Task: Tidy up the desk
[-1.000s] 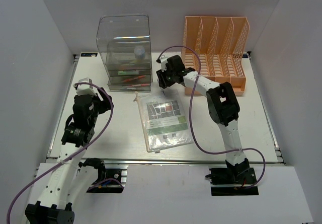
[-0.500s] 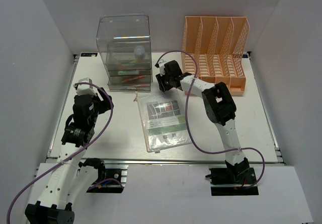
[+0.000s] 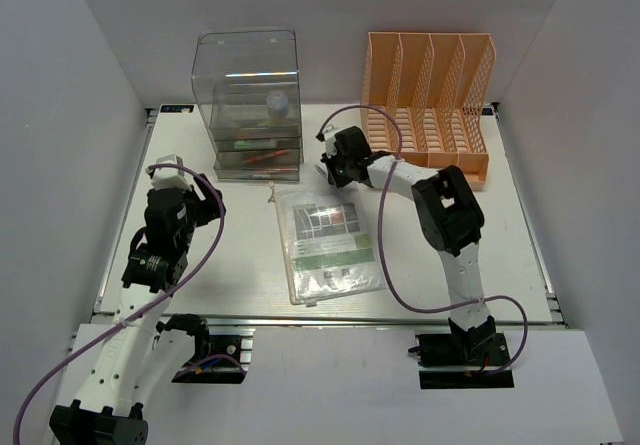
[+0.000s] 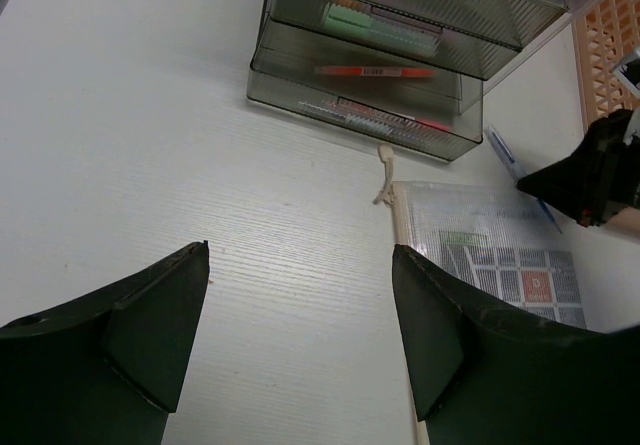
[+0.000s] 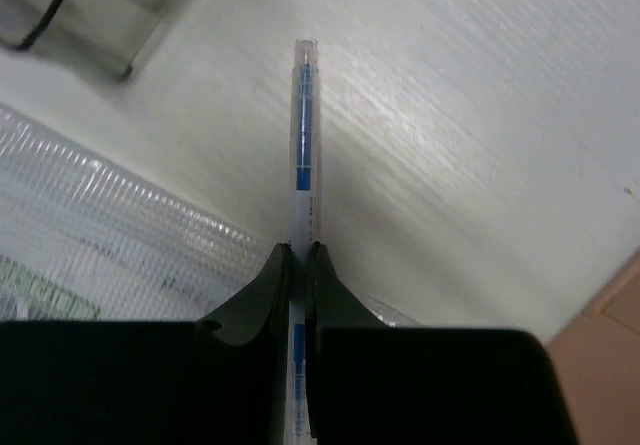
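Note:
The white desk [image 3: 230, 245] holds a clear mesh document pouch [image 3: 328, 240] at its middle, also in the left wrist view [image 4: 500, 255]. My right gripper [image 3: 333, 168] is shut on a blue pen [image 5: 303, 165], between the clear drawer box [image 3: 255, 105] and the orange file rack [image 3: 430, 100]. The pen points out ahead of the fingers over the desk [image 5: 450, 145], near the pouch's corner [image 5: 110, 225]. The pen also shows in the left wrist view [image 4: 512, 160]. My left gripper [image 4: 300, 295] is open and empty above the desk's left part [image 4: 150, 145].
The drawer box [image 4: 400, 55] holds pens and small items in its drawers. The pouch's cord [image 4: 385, 175] lies just in front of the box. White walls close in the desk on three sides. A metal rail [image 3: 330, 317] runs along the front edge.
My right gripper has swung a little to the right near the drawer box, with the pen in it. The left arm has not moved.

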